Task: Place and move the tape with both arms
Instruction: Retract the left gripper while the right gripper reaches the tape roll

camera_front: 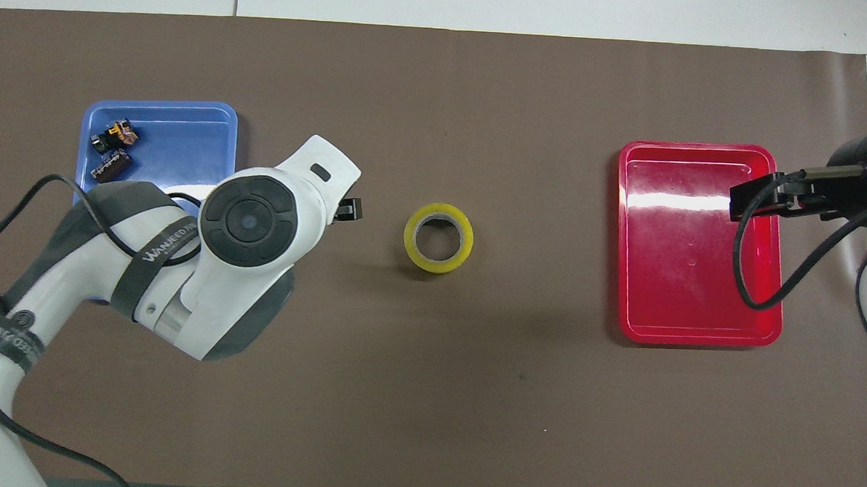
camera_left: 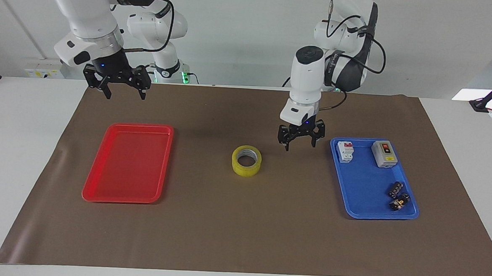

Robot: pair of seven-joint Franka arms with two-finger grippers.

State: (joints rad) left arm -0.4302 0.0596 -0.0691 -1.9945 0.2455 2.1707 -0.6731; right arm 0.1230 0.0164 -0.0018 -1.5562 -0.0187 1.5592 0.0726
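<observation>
The yellow tape (camera_left: 246, 160) lies flat on the brown mat midway between the two trays; it also shows in the overhead view (camera_front: 438, 238). My left gripper (camera_left: 300, 146) is open and empty. It hangs above the mat between the tape and the blue tray (camera_left: 367, 199), apart from the tape. In the overhead view its wrist hides it except one fingertip (camera_front: 349, 209). My right gripper (camera_left: 125, 95) is open and empty, raised over the red tray's (camera_left: 100, 191) outer side edge; it also shows in the overhead view (camera_front: 750, 201).
The blue tray holds a white circuit breaker (camera_left: 345, 151), a grey switch box (camera_left: 384, 153) and small dark parts (camera_left: 398, 196). The red tray (camera_front: 696, 335) holds nothing. The brown mat (camera_left: 240, 238) covers the table's middle.
</observation>
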